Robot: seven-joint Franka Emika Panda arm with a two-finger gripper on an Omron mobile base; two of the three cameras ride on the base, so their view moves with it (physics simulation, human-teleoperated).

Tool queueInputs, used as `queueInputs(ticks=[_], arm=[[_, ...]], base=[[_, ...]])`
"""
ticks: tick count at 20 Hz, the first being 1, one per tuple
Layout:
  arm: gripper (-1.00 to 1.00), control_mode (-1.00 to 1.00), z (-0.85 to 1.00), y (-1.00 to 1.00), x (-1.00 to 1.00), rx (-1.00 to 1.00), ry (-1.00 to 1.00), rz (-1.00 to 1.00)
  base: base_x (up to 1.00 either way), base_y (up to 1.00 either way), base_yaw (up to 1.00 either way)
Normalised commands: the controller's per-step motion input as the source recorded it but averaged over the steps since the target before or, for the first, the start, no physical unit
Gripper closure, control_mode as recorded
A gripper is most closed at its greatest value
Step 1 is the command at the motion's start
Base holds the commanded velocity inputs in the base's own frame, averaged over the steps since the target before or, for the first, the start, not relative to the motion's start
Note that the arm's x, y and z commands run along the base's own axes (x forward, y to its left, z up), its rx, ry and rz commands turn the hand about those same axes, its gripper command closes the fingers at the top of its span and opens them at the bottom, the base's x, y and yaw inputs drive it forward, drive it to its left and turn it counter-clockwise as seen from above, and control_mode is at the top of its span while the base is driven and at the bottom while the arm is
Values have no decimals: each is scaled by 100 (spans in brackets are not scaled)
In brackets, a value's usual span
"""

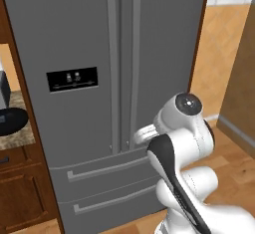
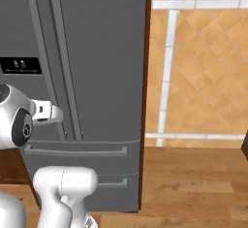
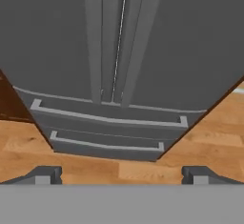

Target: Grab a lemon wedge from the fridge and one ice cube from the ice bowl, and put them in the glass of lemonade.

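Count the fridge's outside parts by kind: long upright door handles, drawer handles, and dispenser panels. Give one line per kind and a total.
Upright door handles: 2
Drawer handles: 2
Dispenser panels: 1
Total: 5

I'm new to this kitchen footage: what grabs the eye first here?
The tall grey fridge dominates, doors shut, its two long handles meeting at the centre above two drawers. The white arm rises in front of it, its open gripper facing the doors. A black bowl sits on the counter at left.
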Motion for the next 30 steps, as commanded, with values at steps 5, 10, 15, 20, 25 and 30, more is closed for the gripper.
queueInputs(ticks=[5, 10, 15, 20, 25, 30], arm=[[-100, -100, 52, -4, 79, 8, -42, 15], [-100, -100, 29, 16, 100, 8, -4, 5], [-100, -100, 6, 0, 96, 0, -8, 0], [-100, -100, 1, 0, 97, 0, -12, 0], [-100, -100, -1, 0, 100, 0, -9, 0], [-100, -100, -2, 0, 100, 0, 2, 0]], base=[[0, 0, 0], [0, 0, 0], [0, 0, 0], [0, 0, 0], [0, 0, 0], [0, 0, 0]])
